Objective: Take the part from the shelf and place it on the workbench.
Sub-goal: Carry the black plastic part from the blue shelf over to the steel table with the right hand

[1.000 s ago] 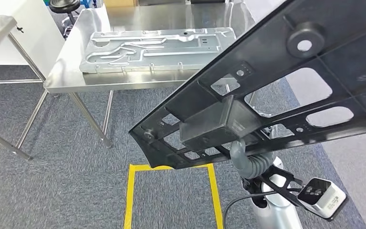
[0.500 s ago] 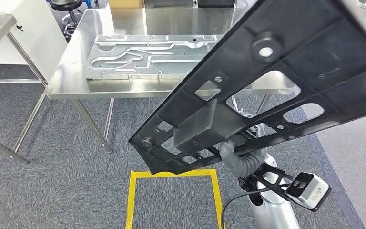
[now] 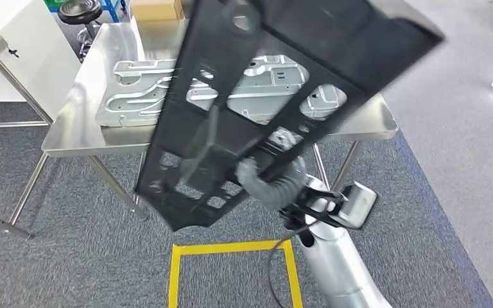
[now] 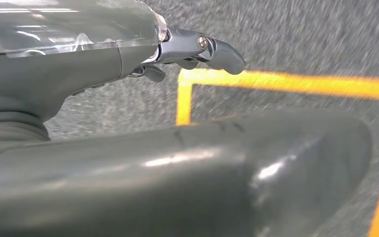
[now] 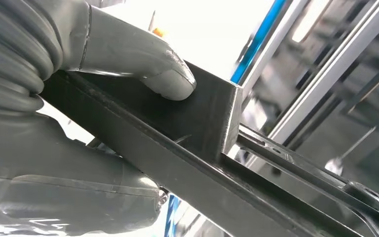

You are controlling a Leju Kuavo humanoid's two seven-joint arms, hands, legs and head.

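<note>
Above the steel workbench point(image 3: 64, 138), motion-blurred black part point(image 3: 244, 102), right hand point(image 3: 257, 179) fingers point(image 5: 168, 81) gripping it, left hand point(image 4: 128, 148) fingers' state unclear.

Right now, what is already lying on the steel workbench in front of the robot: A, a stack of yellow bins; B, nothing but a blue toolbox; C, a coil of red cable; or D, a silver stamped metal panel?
D: a silver stamped metal panel lies flat on the workbench, partly hidden behind the black part that the right hand holds up.
</note>
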